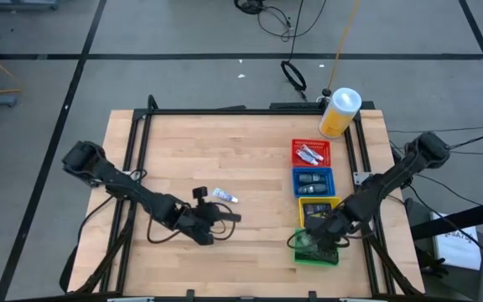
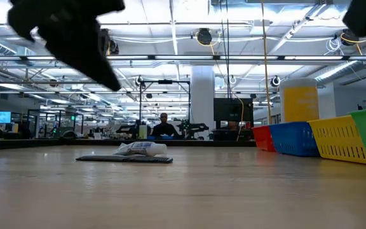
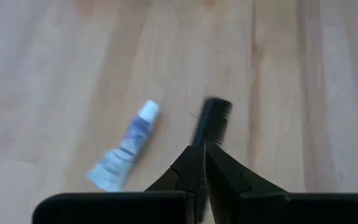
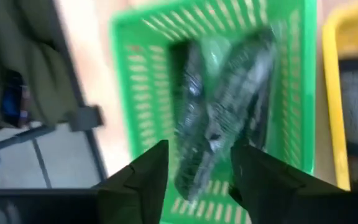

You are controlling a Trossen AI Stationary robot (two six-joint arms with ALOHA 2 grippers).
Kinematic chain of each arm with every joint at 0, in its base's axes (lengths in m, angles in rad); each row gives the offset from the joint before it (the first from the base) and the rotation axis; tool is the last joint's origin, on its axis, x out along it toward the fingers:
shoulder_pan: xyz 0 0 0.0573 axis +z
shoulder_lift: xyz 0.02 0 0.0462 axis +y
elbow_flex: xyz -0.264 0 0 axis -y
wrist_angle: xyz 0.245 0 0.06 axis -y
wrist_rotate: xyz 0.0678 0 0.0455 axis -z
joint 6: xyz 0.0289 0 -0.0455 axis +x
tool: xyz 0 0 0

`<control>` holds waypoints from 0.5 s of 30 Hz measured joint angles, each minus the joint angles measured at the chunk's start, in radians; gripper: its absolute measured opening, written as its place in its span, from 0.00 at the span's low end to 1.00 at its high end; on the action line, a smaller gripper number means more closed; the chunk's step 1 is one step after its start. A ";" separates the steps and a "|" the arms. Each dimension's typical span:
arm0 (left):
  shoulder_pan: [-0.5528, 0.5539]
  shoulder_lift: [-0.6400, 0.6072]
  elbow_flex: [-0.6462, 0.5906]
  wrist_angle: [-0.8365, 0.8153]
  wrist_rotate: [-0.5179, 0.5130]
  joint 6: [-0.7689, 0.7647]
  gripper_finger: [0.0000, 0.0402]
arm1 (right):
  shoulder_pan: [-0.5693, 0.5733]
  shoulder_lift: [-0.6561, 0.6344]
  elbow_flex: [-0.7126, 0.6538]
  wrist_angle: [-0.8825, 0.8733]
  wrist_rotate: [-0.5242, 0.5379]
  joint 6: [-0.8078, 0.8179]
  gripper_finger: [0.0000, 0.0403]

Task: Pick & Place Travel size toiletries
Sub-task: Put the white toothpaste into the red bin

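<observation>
My left gripper is shut and sits left of the table's middle. A black flat comb shows just past its fingertips. In the low view a dark flat comb lies on the table in front of a small white tube, and the left arm hangs above them. The white tube lies flat on the wood. My right gripper is open over the green basket. Its fingers stand on either side of dark shiny sachets lying in that basket. My left gripper's shut fingertips line up with the middle of the black comb. I cannot tell whether they touch it. The low view shows a dark comb flat on the table with the arm above it.
Red, blue, yellow and green baskets stand in a row along the table's right side, each with small items inside. A yellow canister with a white lid stands at the far right corner. Bare wood lies left and near.
</observation>
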 joint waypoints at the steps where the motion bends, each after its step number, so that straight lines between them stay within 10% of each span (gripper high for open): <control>1: 0.005 -0.004 -0.033 0.042 0.022 -0.006 0.07 | -0.004 -0.019 0.000 0.019 0.014 -0.018 0.44; 8: 0.062 -0.001 -0.224 0.341 0.043 0.129 0.11 | -0.063 -0.081 0.000 0.293 0.285 -0.298 0.46; 15: 0.244 0.004 -0.252 0.400 0.171 0.291 0.43 | -0.145 -0.022 0.000 0.491 0.344 -0.560 0.44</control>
